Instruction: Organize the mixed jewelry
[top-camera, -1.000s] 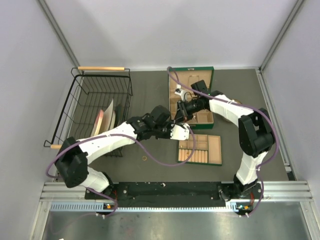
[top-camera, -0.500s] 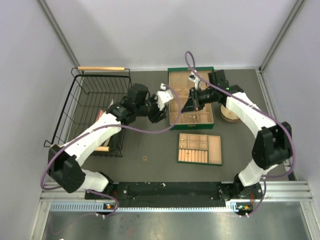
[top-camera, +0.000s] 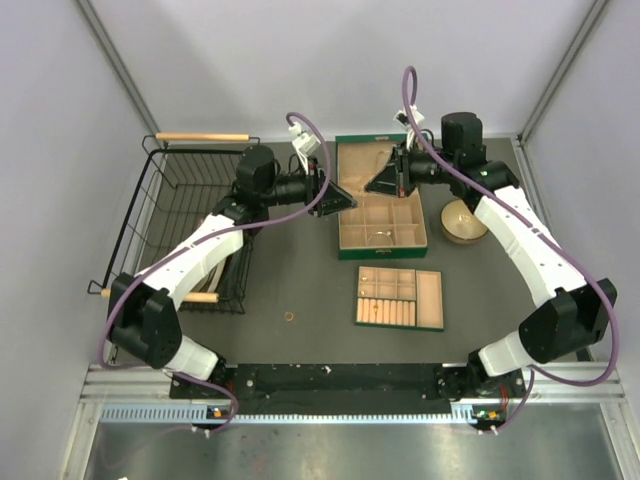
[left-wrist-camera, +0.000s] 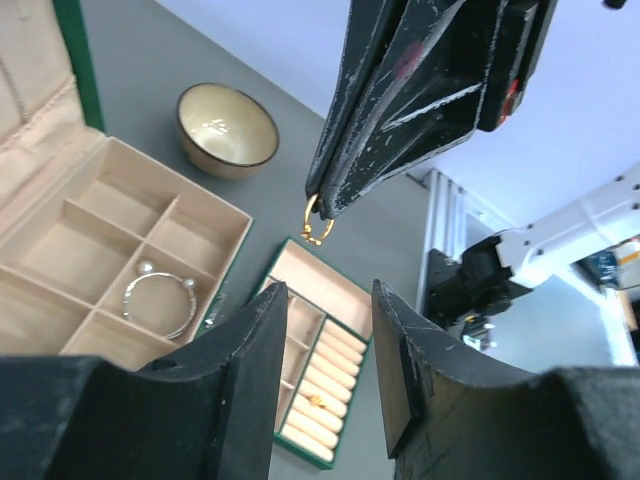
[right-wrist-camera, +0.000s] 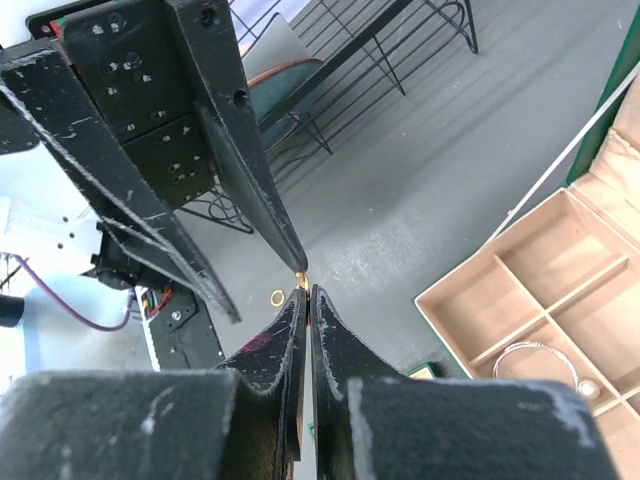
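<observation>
- The right gripper (left-wrist-camera: 322, 200) is pinched tight on a small gold ring (left-wrist-camera: 317, 222); it holds the ring by the upper edge at its very tips, and most of the hoop hangs free below.
- The ring is in mid-air near the left side of the green box (top-camera: 383, 252); whether it is directly over the box I cannot tell.
- The left gripper (left-wrist-camera: 330, 292) faces it with fingers spread and nothing between them; the ring is just ahead of its fingertips, not yet inside the gap.
- This looks like a hand-over between the arms; to do it well, the left fingers should come around the free part of the hoop, one on each side, without knocking the right tips.
- The receiving fingers should close fully before the right pair lets go; a ring this thin would likely slip or flick away if both loosen together.
- Making the exchange over the box or the tan tray (top-camera: 428, 298) seems wise; a dropped ring would then land in a compartment rather than roll across the table (top-camera: 300, 280).
- One loose ring (top-camera: 289, 317) lies on the table, well apart from the tray; a small gold piece (left-wrist-camera: 318, 402) sits among the tray's rolls.
</observation>
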